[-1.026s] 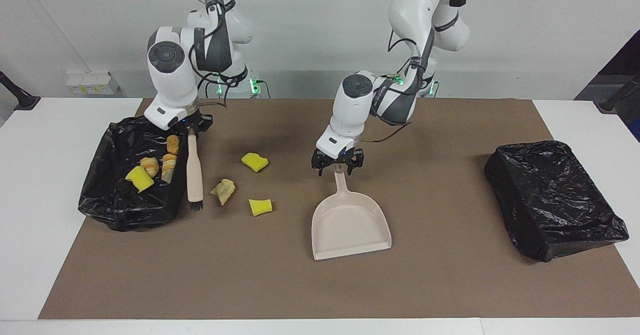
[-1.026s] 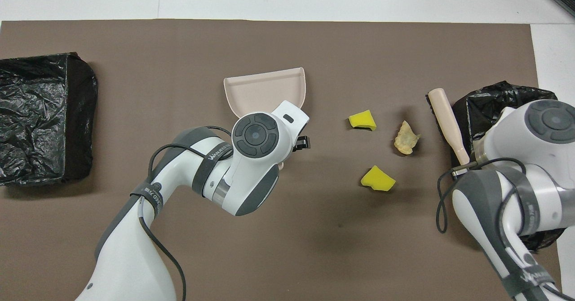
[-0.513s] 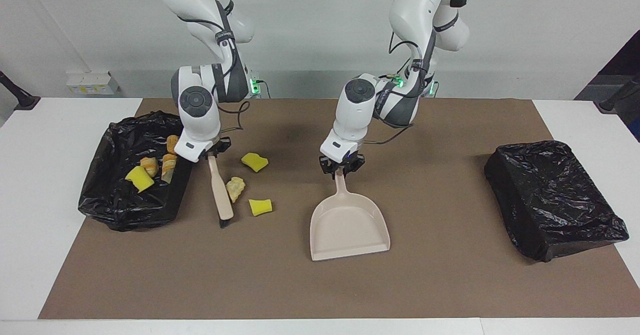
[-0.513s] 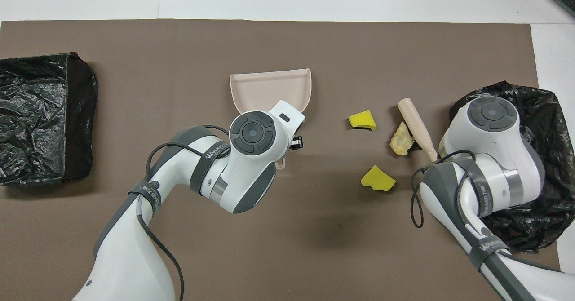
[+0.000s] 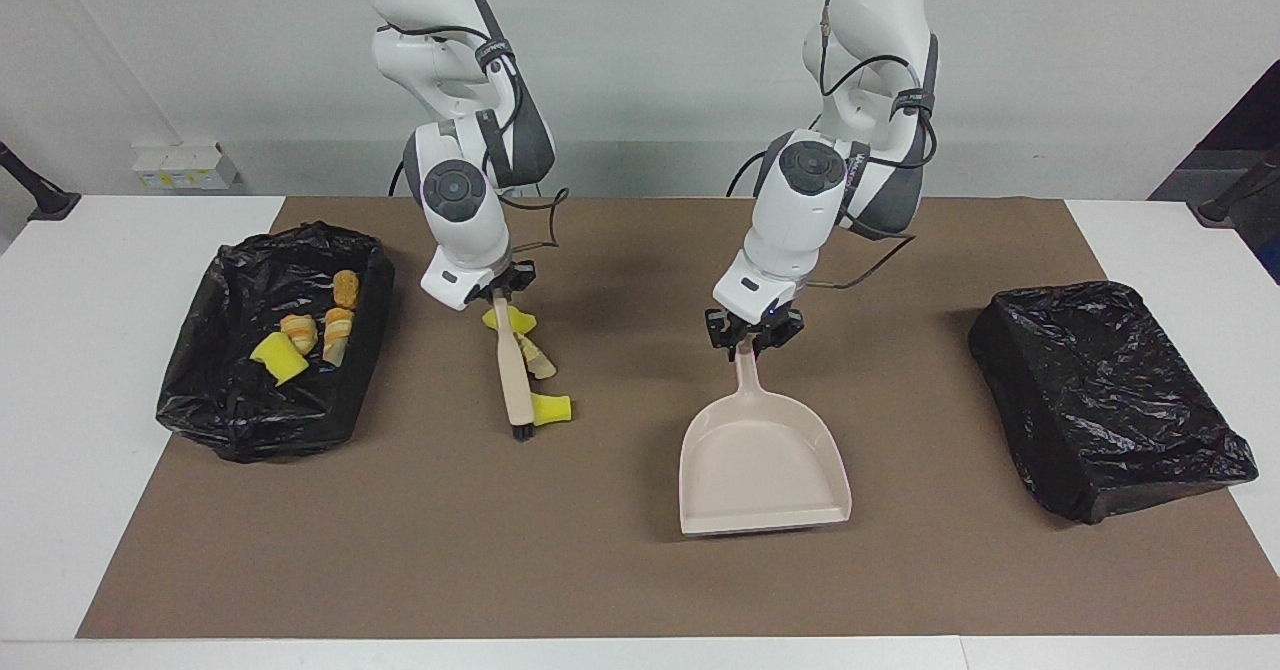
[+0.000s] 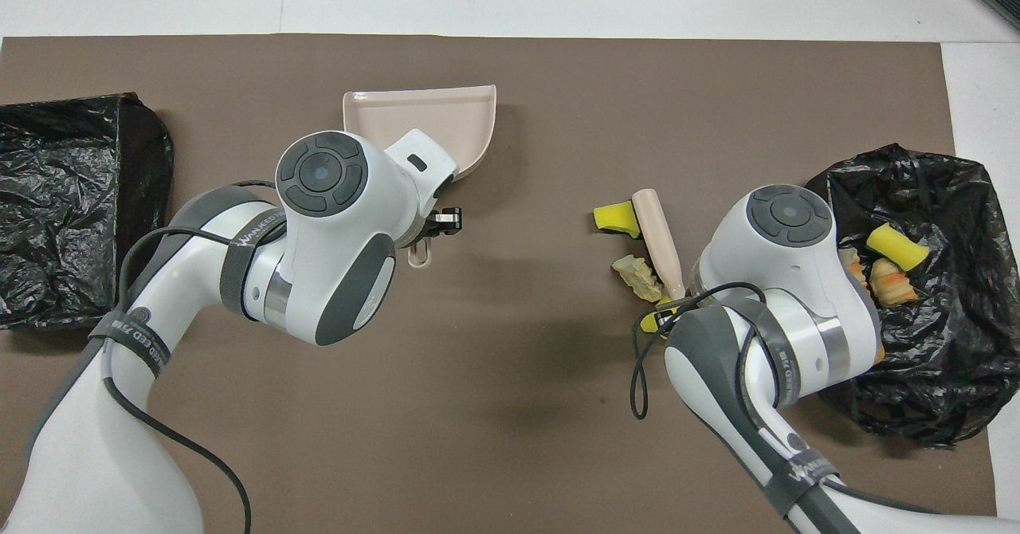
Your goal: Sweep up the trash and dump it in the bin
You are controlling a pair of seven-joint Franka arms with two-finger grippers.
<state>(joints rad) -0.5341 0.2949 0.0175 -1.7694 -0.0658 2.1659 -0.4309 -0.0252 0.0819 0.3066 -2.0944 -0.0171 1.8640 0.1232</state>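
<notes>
Overhead, left gripper (image 6: 434, 227) arm-hidden.

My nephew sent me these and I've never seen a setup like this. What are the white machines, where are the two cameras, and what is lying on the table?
These are two white robot arms at a table with a brown mat. One picture faces them; the other looks down from above.

The right gripper is shut on a beige hand brush, set against three scraps: two yellow sponge chunks and a tan bread bit. The left gripper is shut on the handle of a beige plastic dustpan.

An open black-lined bin holds four more scraps. A closed black plastic bundle lies at the left arm's end.
</notes>
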